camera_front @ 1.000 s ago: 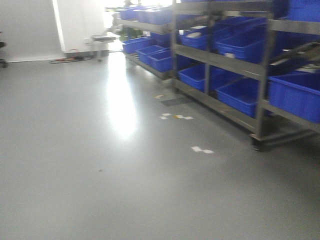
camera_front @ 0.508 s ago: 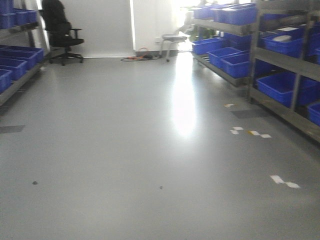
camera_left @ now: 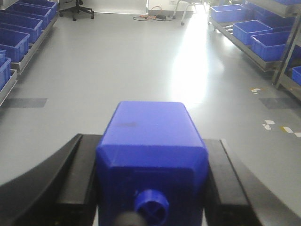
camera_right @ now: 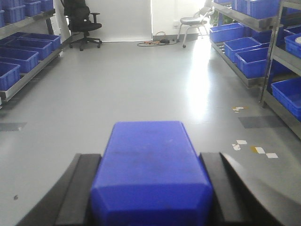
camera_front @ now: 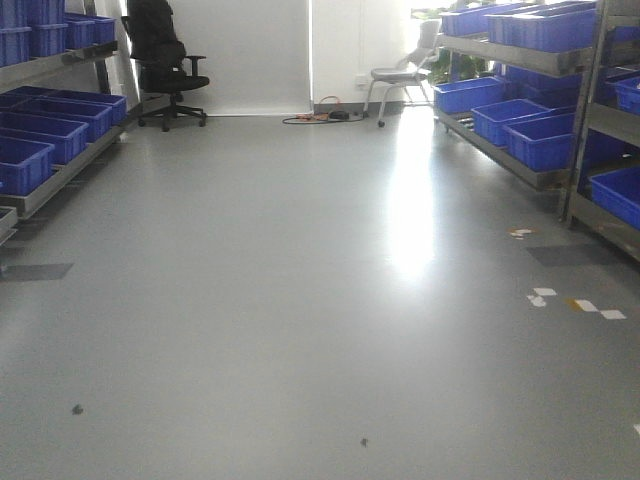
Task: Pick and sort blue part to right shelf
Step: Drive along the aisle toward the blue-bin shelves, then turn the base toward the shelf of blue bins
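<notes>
**Item 1. Right claw** (camera_right: 149, 162): black fingers (camera_right: 87, 188) clenched on both flanks of the blue part (camera_right: 150, 155), at lower centre of the right wrist view. The sloped shoulders show, but the cap end is cut off by the bottom edge, so the identification is probable only.

**Item 2. Left claw** (camera_left: 151, 150): clamped on a second blue block (camera_left: 150, 132), at lower centre of the left wrist view. A small round knob (camera_left: 151, 207) sits at its near end.

**Item 3. Right shelf** (camera_front: 588, 100): steel rack along the right edge of the front view, with blue bins (camera_front: 545, 140) on its tiers. It stands well apart from both held blocks.

**Item 4. Left shelf** (camera_front: 70, 170): low rack along the left edge, also carrying blue bins.

**Item 5. Floor** (camera_front: 250, 300): grey and glossy, with a bright glare strip right of centre and white tape scraps (camera_front: 575, 303) at lower right.

**Item 6. Seating:** a black office chair (camera_front: 165, 55) at upper left and a grey chair (camera_front: 400, 75) at upper right of centre. An orange cable (camera_front: 315, 118) lies on the floor between them.
</notes>
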Tool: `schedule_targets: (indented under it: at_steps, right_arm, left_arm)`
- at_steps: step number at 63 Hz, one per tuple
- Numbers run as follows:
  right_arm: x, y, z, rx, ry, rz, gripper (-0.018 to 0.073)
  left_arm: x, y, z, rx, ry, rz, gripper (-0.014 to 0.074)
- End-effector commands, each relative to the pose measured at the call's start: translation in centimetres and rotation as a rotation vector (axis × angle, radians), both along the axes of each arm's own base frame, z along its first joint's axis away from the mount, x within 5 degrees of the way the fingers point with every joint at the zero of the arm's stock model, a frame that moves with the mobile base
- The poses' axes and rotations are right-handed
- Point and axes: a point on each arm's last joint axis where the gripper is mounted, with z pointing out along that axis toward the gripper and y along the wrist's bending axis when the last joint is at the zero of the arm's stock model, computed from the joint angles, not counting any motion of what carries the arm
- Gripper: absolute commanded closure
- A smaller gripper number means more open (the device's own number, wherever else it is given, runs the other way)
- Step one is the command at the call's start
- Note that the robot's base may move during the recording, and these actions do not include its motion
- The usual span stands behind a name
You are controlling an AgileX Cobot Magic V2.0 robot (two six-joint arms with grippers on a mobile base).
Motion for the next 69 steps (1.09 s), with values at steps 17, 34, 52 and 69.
schedule_targets:
  at_steps: [17,34,52,69]
  right_arm:
    - [-0.11,-0.11,1.81,-0.004,-0.118,-0.013,0.0278]
    - [-0.11,-0.11,1.81,-0.004,-0.118,-0.013,0.0278]
    - [-0.11,-0.11,1.81,-0.004,-0.118,-0.013,0.0278]
    - [-0.11,-0.11,1.81,-0.004,-0.118,-0.013,0.0278]
  left_arm:
    - [0.07,0.02,1.73,-0.02,-0.112,0.005,0.0228]
    - [0.07,0.02,1.73,-0.02,-0.112,0.005,0.0228]
    - [0.07,0.02,1.73,-0.02,-0.112,0.005,0.0228]
    - [0.07,0.02,1.73,-0.02,-0.112,0.005,0.0228]
